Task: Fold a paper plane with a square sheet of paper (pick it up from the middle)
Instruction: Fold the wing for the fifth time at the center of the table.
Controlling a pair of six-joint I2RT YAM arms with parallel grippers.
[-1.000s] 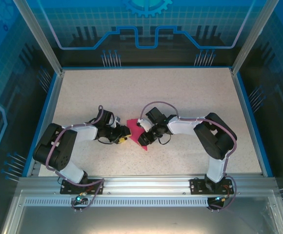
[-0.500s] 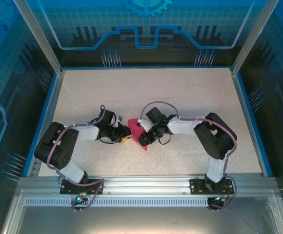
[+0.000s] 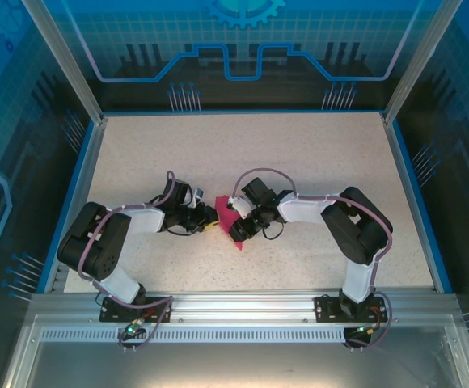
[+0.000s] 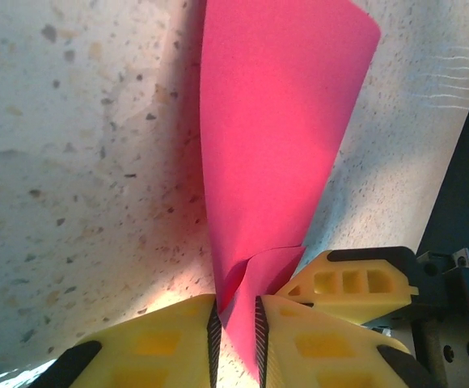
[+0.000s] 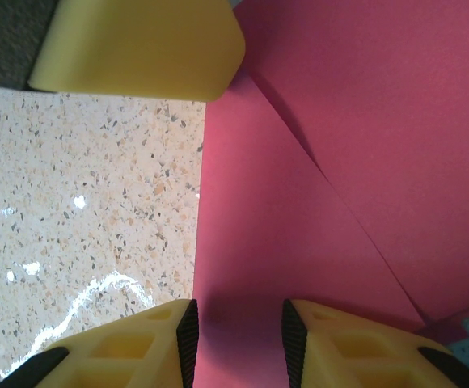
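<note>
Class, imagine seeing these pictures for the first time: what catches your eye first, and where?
The magenta-pink paper stands out at the middle of the speckled table, between both arms. Up close, its crumpled corner sits between the yellow fingers of the left gripper, while the right gripper stands partly open over it.

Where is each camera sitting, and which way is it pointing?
Top external: above and behind the left arm and right arm, looking down on the table; left claw and right claw meet at the paper.
Left wrist: on the left arm, looking along the left claw at the paper; its fingers flank the paper's corner.
Right wrist: on the right arm, looking down at paper and table; its fingers at the bottom.
Shared: all three see the paper.
</note>
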